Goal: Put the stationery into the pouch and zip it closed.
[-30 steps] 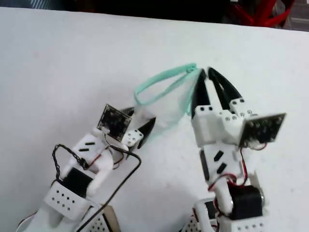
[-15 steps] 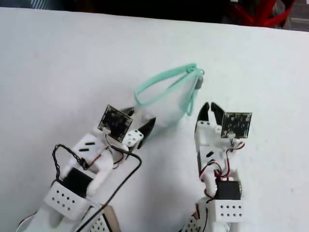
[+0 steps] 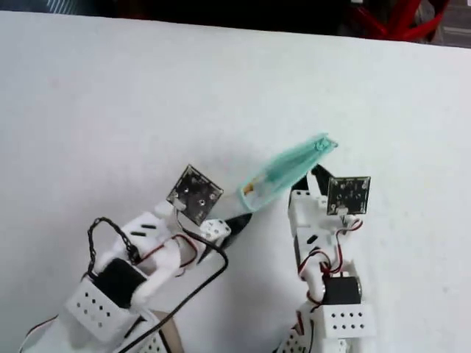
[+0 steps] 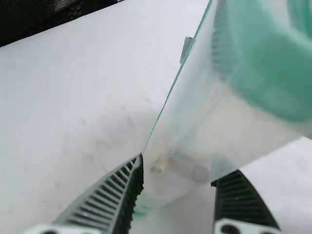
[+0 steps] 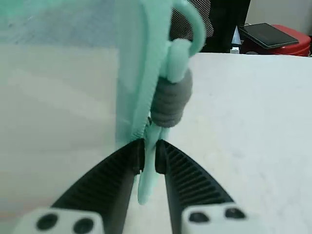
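The pouch (image 3: 283, 170) sits just right of the middle of the high view, a slim strip slanting from lower left to upper right over the white tabletop (image 3: 110, 95). Its body is clear, slightly frosted film. A mint-green zip band runs along one long edge, and that edge still gapes open toward its lower-left end.

The left hand (image 3: 237, 219) is at the pouch's lower-left end. In the left wrist view its two ribbed black fingers (image 4: 122, 190) stand fairly wide apart with the bottom corner of the film held between them. A small yellowish speck shows through the film near that corner; what it is cannot be told.

The right hand (image 3: 313, 175) is at the upper-right end, just below the tip of the pouch. In the right wrist view its fingers are pinched to a narrow slit around the mint zip pull (image 5: 146, 187), which hangs from the end of the green band. A ribbed grey bead (image 5: 170, 97) sits on the pull just above the fingertips.
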`<state>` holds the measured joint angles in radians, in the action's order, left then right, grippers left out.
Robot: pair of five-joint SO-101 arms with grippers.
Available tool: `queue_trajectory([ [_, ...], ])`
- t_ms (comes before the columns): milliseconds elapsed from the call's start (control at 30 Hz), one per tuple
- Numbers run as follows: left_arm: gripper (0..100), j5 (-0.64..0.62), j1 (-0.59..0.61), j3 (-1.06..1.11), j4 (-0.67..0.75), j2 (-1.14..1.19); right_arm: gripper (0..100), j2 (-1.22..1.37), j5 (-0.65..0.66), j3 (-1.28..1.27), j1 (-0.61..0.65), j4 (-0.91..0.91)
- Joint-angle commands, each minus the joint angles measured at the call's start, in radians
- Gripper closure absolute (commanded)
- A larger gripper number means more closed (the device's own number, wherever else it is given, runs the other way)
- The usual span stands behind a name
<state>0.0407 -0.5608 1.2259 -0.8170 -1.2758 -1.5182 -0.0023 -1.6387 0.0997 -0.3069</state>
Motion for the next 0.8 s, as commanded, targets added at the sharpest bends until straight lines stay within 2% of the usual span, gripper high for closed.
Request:
queue_trajectory([
  [0, 76, -0.005, -0.016, -0.075, -0.057, -0.005, 95.0, -0.012, 0.002, 0.008, -0.035, 0.018],
  [167, 77, -0.009, -0.024, -0.095, -0.140, -0.005, 94.9, -0.012, 0.002, 0.009, -0.047, 0.027],
  [400, 76, -0.003, -0.016, -0.299, -0.394, -0.005, 94.9, -0.005, 0.002, 0.008, -0.074, 0.045],
  [567, 76, 0.000, -0.018, -0.331, -0.414, -0.005, 94.9, -0.005, 0.002, 0.008, -0.071, 0.045],
  [700, 77, 0.100, -0.012, -0.374, -0.428, -0.016, 94.9, -0.005, 0.002, 0.008, -0.071, 0.045],
  [767, 77, 0.173, 0.031, -0.457, -0.482, -0.067, 94.9, -0.005, 0.002, 0.008, -0.071, 0.045],
])
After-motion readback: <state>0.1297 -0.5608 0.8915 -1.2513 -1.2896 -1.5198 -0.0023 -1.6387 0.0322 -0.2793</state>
